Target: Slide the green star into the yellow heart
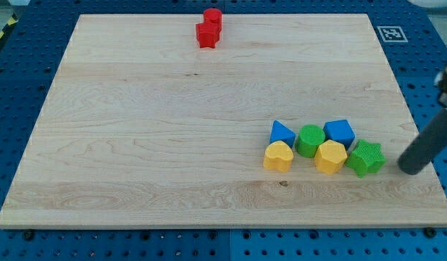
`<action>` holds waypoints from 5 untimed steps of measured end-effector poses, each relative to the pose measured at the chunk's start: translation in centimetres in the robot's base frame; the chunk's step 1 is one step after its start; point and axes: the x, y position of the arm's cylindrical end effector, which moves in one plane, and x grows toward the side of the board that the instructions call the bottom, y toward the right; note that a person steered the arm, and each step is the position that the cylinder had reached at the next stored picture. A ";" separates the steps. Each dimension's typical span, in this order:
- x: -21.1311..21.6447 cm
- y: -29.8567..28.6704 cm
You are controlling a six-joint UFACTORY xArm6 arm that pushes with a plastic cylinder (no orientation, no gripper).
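Two red blocks (208,29) touching, 12 o'clock edge of the table (136,145). Cluster at 4 o'clock, left to right: yellow heart (278,156), blue triangle (282,133) just above it, green cylinder (309,140), yellow hexagon (330,156), blue cube (340,133), green star (366,158) touching the hexagon. My tip (409,169) sits just beside the star at its 3 o'clock, apart. No pincer fitted, so no grasp state.

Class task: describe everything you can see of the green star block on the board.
The green star is a small, chunky block with blunt points and a ridged, plastic-looking surface. It lies flat on the wooden board at the right end of the cluster near the view's lower right. Its left side meets the yellow hexagonal block; the blue block sits just up-left. My tip stands just right of it, apart.
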 end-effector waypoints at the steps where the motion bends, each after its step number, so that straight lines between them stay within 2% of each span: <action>1: 0.0 -0.2; 3: -1.1 -4.6; 4: -3.4 -6.2; 5: -3.6 -6.4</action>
